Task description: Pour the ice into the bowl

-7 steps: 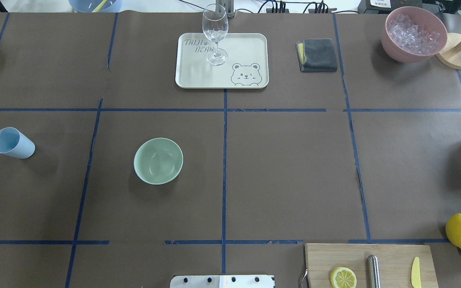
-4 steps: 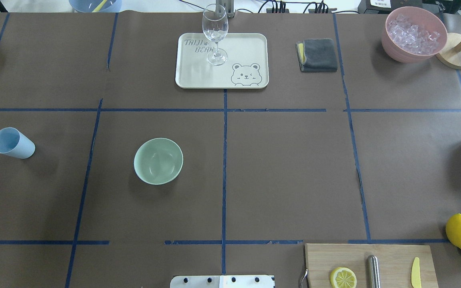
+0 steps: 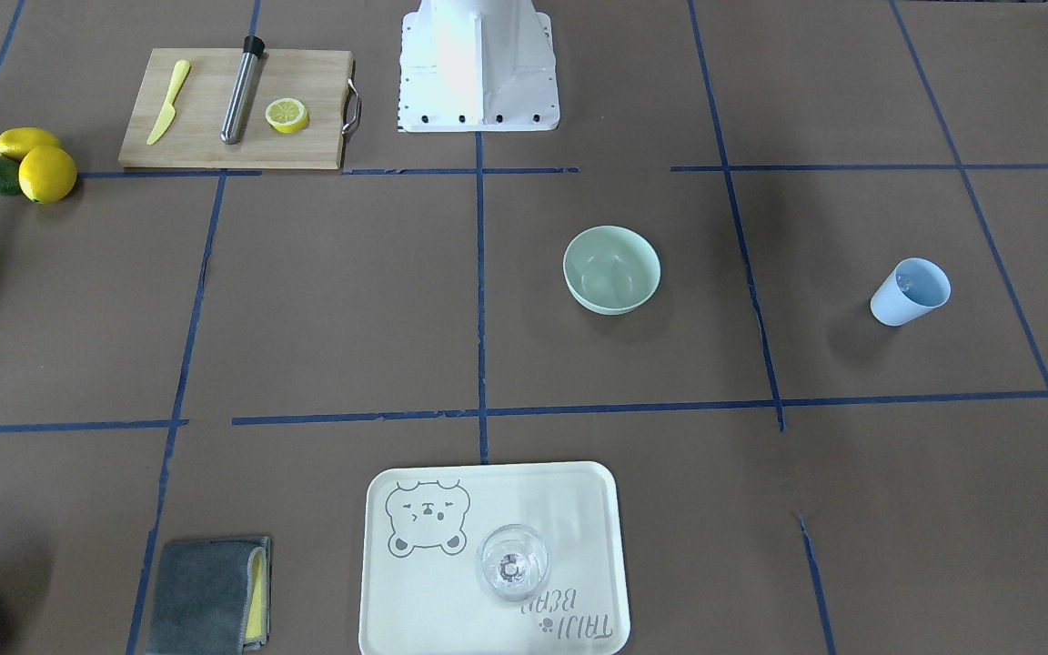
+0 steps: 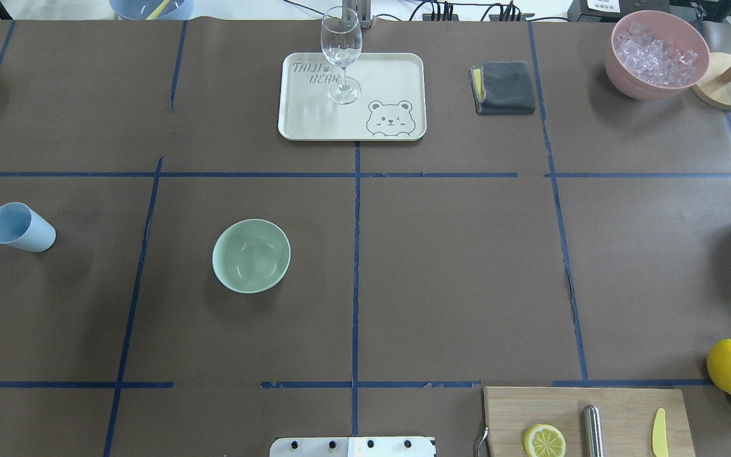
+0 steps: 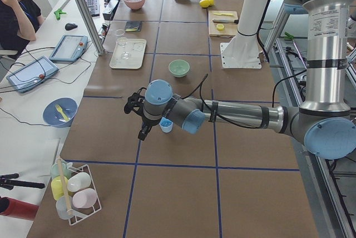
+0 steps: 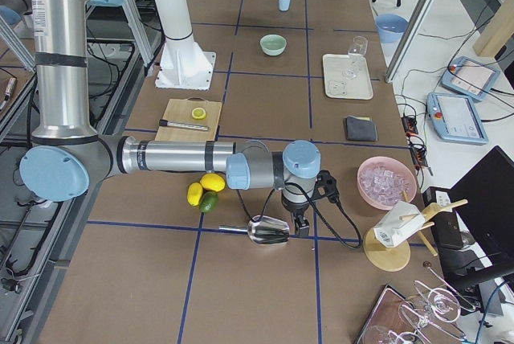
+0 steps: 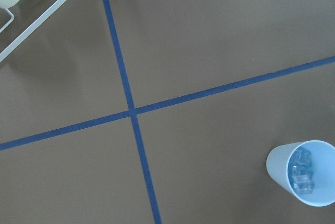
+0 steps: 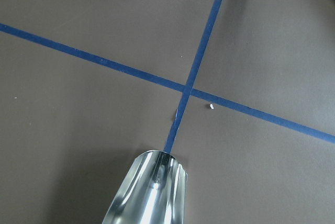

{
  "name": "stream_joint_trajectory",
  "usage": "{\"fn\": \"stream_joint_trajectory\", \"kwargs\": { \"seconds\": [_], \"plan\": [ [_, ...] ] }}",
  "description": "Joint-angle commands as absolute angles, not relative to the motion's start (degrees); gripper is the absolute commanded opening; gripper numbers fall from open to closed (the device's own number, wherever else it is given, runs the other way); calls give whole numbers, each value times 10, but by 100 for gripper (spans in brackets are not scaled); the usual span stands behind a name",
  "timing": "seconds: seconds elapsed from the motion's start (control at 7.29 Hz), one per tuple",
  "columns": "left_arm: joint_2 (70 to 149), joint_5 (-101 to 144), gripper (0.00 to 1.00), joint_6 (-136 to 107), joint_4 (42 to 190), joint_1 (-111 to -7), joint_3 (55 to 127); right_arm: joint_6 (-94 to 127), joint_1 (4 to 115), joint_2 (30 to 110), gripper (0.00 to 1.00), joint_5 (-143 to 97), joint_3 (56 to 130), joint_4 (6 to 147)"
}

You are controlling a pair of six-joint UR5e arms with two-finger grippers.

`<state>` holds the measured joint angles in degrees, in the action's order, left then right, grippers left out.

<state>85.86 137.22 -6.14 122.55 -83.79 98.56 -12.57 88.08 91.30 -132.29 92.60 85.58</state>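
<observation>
The mint-green bowl (image 4: 251,255) stands empty left of the table's middle; it also shows in the front view (image 3: 611,269). The light blue cup (image 4: 19,226) stands upright at the far left. In the left wrist view the cup (image 7: 303,171) holds a few clear ice cubes (image 7: 302,174). My left gripper (image 5: 135,120) hovers next to the cup (image 5: 166,125); it is open. My right gripper (image 6: 303,227) is at the far right above a metal scoop (image 8: 152,192) on the table; it is open and empty.
A pink bowl (image 4: 654,82) full of ice and a wooden stand (image 4: 724,82) are at the back right. A tray (image 4: 397,70) with a wine glass (image 4: 341,51) and a grey cloth (image 4: 504,87) are at the back. A cutting board (image 4: 619,406) and lemons (image 4: 730,367) are front right.
</observation>
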Motion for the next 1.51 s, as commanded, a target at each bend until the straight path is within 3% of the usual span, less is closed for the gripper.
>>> {"fn": "stream_joint_trajectory", "kwargs": {
  "seconds": [0.0,0.27,0.55,1.1,1.37],
  "plan": [
    [860,1364,100,-82,1414,-836,980,-125,882,911,100,-1323,925,855],
    [862,1305,100,-287,1516,-821,986,-124,883,911,100,-1323,925,855],
    [842,1249,100,-312,1584,-783,990,-124,883,911,100,-1323,925,855],
    [705,962,100,-402,1713,-596,1034,-114,883,912,100,-1323,924,855],
    [674,779,100,-505,1731,-447,1033,-113,883,918,100,-1326,929,846]
  ]
}}
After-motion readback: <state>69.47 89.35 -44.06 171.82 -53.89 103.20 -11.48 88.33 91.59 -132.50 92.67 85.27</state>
